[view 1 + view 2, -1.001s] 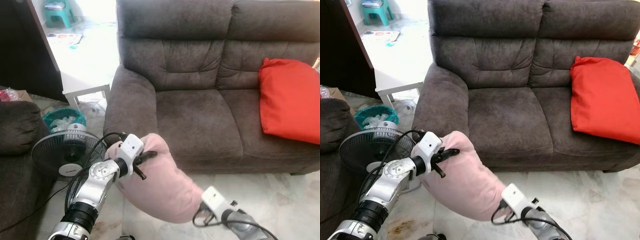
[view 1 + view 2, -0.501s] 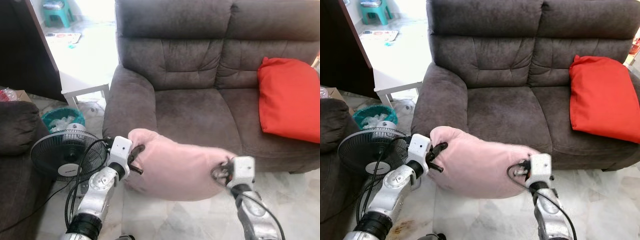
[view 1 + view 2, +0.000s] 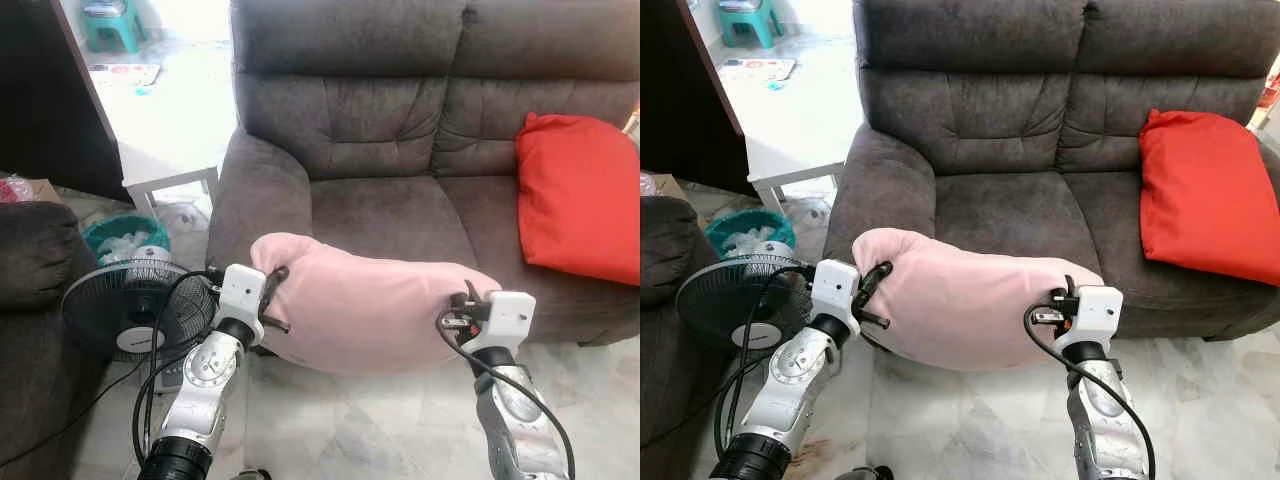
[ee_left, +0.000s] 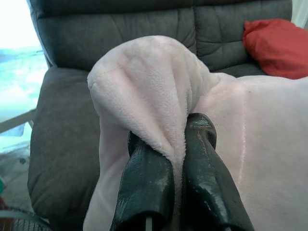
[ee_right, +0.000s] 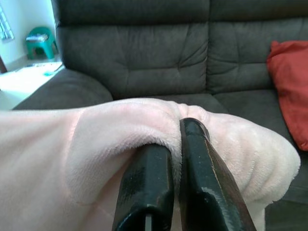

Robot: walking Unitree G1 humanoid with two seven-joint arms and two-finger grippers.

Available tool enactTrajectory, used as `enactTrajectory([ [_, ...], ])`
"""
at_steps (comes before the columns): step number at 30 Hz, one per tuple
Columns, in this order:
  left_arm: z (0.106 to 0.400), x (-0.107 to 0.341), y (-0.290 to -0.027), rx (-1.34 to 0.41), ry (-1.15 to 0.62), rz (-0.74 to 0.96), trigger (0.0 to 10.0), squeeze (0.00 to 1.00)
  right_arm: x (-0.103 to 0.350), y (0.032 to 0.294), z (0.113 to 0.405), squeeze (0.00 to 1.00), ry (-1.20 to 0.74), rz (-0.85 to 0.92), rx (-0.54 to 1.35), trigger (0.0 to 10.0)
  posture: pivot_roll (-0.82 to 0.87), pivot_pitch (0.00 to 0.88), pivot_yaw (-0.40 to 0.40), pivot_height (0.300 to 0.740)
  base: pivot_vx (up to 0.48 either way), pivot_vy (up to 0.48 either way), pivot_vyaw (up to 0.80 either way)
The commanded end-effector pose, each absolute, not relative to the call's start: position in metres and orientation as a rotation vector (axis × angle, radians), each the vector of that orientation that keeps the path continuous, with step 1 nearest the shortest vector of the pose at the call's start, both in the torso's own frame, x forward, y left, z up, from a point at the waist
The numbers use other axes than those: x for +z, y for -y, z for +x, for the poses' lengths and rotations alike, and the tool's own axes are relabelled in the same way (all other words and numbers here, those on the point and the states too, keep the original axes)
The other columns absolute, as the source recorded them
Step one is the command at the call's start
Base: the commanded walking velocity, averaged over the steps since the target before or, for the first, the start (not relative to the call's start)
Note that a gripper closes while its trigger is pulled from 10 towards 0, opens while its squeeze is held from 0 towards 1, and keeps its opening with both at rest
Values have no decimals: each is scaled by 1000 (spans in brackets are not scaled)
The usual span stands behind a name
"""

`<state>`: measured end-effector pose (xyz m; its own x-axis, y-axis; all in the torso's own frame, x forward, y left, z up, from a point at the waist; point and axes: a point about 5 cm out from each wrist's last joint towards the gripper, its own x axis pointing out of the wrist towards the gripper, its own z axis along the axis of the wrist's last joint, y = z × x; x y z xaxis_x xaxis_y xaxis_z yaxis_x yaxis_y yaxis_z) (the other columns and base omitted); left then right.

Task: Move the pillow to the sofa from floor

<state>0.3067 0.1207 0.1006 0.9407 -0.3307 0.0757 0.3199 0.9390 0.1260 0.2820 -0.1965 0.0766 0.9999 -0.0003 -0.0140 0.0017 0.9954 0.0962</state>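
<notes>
Left eye view: pink pillow (image 3: 375, 310) held level off the floor just before the sofa (image 3: 400, 215) seat front, left gripper (image 3: 272, 295) and right gripper (image 3: 458, 312) each pinching a fold at opposite ends.

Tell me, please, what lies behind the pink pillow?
Behind the pink pillow, held by the left pincer and right pincer, is the sofa seat; its front edge is covered.
</notes>
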Motion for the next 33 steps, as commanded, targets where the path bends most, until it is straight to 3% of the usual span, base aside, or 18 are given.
enactTrajectory([
  [1,308,118,-116,-352,189,139,10000,0,109,201,291,0,126,107,-17,10000,38,31,-50,740,0,0,0],
  [8,308,121,-115,-341,206,143,10000,0,115,194,291,0,137,62,11,10000,38,27,-49,740,106,0,0],
  [33,309,121,-113,-364,211,153,10000,0,131,179,297,0,194,49,51,10000,39,29,-39,740,308,0,0],
])
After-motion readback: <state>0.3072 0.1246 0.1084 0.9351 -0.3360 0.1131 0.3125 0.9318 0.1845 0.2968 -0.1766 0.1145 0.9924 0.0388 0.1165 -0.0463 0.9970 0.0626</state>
